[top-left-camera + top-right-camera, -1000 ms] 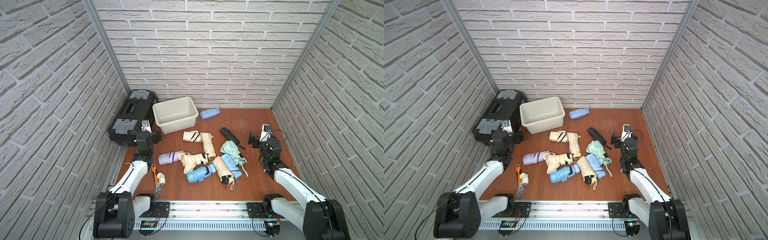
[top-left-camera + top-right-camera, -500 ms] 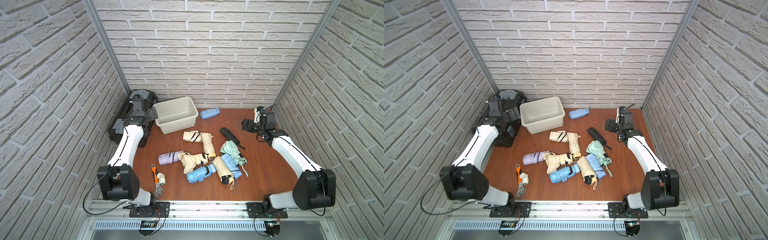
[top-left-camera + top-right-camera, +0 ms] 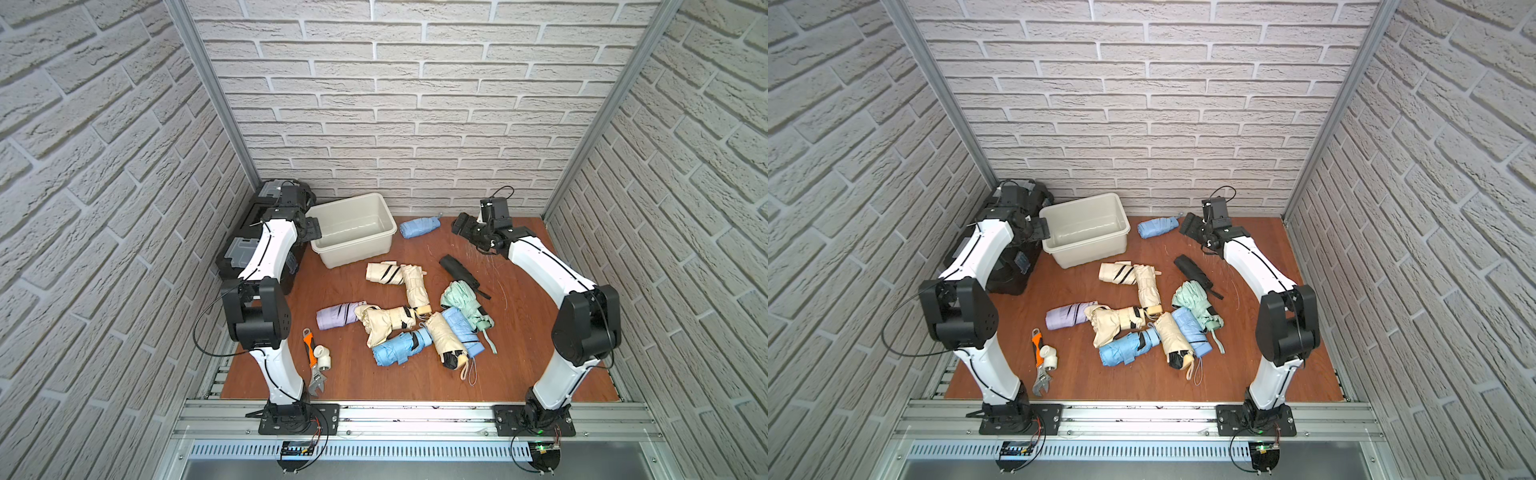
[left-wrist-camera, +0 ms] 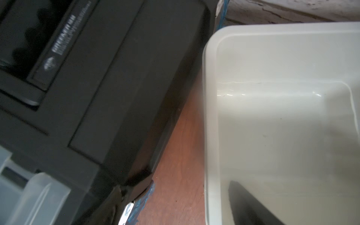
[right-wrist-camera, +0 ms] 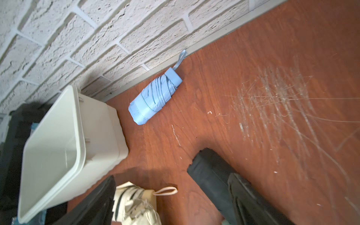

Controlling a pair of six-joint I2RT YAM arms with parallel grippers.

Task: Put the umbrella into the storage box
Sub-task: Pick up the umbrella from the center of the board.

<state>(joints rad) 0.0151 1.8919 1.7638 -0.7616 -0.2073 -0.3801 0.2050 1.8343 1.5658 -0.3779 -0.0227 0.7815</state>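
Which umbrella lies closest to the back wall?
The lone light-blue umbrella beside the storage box; the other blue ones lie in the pile nearer the front.

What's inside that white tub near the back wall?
Nothing visible: the storage box shows only its bare bottom. The open left gripper, hanging over its rim, covers one small corner patch.

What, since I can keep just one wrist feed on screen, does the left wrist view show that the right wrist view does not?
Only the left wrist view: the black toolbox, its lettered lid and a translucent latch, close up. Only the right wrist view: the light blue umbrella by the brick wall, a black umbrella, a cream umbrella and a patch of scratches. Both: the storage box, no umbrella in it, and the brown table.
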